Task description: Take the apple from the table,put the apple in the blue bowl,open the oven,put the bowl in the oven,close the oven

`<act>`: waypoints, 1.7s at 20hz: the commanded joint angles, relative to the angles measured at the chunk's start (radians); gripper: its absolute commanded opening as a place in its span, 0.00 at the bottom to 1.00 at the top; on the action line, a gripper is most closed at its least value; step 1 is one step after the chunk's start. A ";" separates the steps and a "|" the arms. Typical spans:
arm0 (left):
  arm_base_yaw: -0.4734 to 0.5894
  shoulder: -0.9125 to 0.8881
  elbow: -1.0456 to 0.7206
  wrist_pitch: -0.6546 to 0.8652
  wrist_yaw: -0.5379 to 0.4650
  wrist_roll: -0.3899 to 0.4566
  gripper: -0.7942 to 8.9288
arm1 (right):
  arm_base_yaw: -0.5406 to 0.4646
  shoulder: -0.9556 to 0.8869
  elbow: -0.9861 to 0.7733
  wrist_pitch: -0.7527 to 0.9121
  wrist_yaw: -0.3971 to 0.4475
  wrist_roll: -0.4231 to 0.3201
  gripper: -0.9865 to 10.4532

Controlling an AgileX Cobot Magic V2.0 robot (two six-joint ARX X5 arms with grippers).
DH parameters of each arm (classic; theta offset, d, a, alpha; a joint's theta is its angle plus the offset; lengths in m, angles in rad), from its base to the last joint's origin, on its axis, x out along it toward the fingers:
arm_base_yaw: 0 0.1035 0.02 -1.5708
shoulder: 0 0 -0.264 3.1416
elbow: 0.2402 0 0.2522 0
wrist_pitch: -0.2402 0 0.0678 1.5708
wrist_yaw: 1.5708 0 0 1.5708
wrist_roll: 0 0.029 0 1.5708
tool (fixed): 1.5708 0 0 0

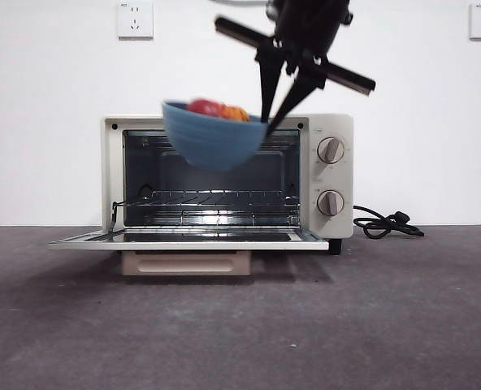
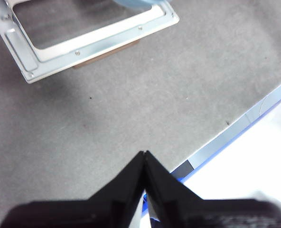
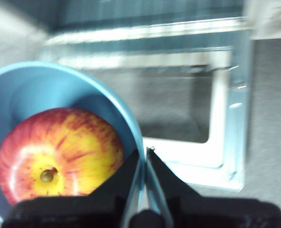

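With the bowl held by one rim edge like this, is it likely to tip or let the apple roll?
The right tool pinches only the blue bowl rim, so it hangs tilted, probably prone to swinging. The round apple sits loose inside and could roll, though the deep walls likely contain it.

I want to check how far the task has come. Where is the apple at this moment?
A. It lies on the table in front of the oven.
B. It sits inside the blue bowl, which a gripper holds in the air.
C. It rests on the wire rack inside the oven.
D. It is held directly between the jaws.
B: the apple sits in the blue bowl, whose rim the right gripper pinches, above the oven door, which is open.
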 commanded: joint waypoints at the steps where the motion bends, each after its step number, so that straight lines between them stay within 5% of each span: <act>1: -0.002 -0.021 -0.003 0.000 0.002 0.014 0.08 | -0.014 0.086 0.118 -0.029 -0.010 0.083 0.08; 6: -0.002 -0.060 -0.003 -0.033 0.001 0.014 0.08 | -0.047 0.214 0.286 -0.122 -0.036 0.219 0.08; 16: -0.002 -0.096 -0.003 -0.045 0.002 0.014 0.08 | -0.123 0.233 0.289 -0.163 0.005 0.464 0.08; 27: -0.002 -0.096 -0.003 -0.051 0.001 0.014 0.08 | -0.122 0.299 0.289 -0.092 0.013 0.486 0.08; 31: -0.002 -0.096 -0.003 -0.048 0.001 0.014 0.08 | -0.123 0.299 0.289 -0.093 0.017 0.464 0.28; 34: -0.002 -0.096 -0.003 -0.045 0.001 0.014 0.08 | -0.122 0.298 0.289 -0.067 0.016 0.457 0.28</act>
